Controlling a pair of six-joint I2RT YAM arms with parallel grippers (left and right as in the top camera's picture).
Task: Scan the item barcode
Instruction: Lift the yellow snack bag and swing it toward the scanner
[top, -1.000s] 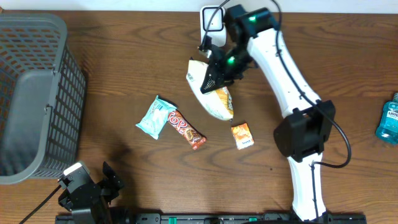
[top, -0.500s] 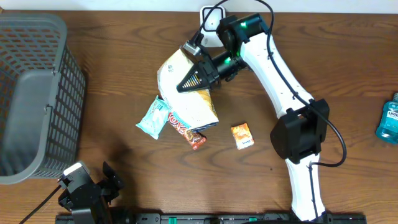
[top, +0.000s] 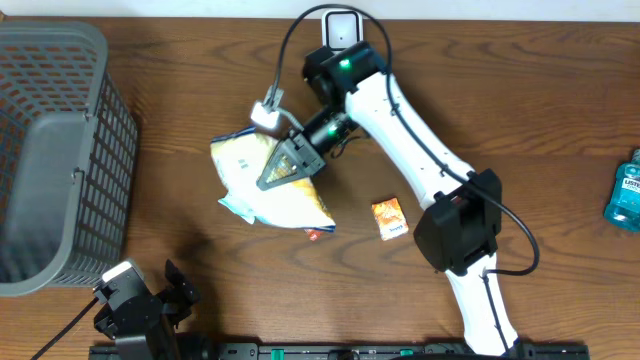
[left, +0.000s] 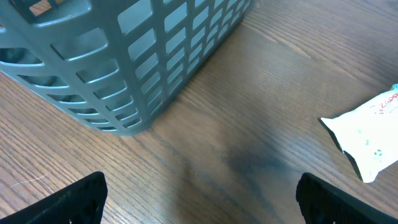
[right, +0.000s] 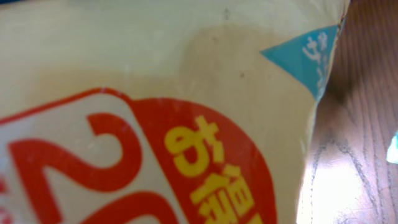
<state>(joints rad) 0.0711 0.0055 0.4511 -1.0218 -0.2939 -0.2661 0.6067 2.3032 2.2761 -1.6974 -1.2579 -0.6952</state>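
Note:
The item, a pale yellow snack bag (top: 243, 168), hangs over the middle of the table with my right gripper (top: 275, 172) shut on its right side. In the right wrist view the bag (right: 155, 93) fills almost the whole picture, showing red and yellow print; my own fingers are hidden there. The white barcode scanner (top: 342, 28) stands at the table's back edge, well apart from the bag. My left gripper (top: 140, 305) rests at the front left, and in the left wrist view it (left: 205, 205) is open over bare wood.
A grey plastic basket (top: 55, 150) (left: 124, 56) stands at the left. A teal packet (top: 230, 206) and a red candy bar (top: 318, 233) peek out under the bag. A small orange packet (top: 390, 217) lies to the right. A blue bottle (top: 625, 190) stands at the right edge.
My right arm has swung the snack bag from in front of the scanner leftward and forward, over the teal packet and candy bar. The left arm has not moved.

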